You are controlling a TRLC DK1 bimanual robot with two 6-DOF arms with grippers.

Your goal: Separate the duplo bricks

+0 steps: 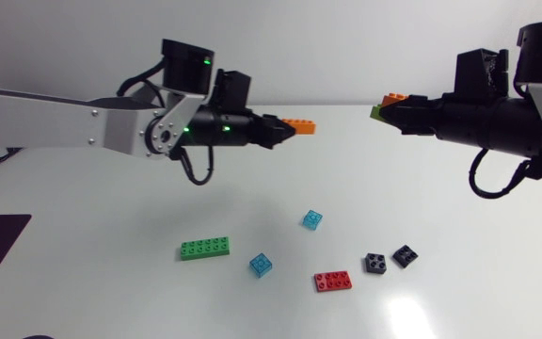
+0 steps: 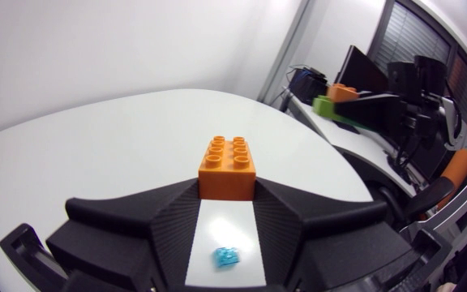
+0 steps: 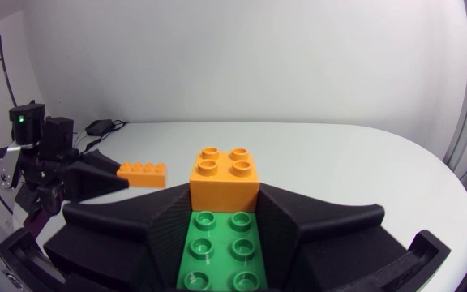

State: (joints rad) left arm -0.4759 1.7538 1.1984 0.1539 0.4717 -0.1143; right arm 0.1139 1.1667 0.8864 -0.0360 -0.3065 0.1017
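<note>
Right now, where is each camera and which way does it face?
Head view: above the white table, looking down on the left gripper and right gripper.
Left wrist view: on the left arm, facing the right arm past its gripper, shut on a long orange plastic brick.
Right wrist view: on the right arm, facing the left arm past its gripper, shut on an orange-on-green plastic brick stack.
Shared: all views show both loads.

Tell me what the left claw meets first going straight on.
Probably nothing: ahead of the left claw and its orange plastic brick is open air; the right claw, gripping a green plastic brick, looks off to one side, depth unclear.
</note>
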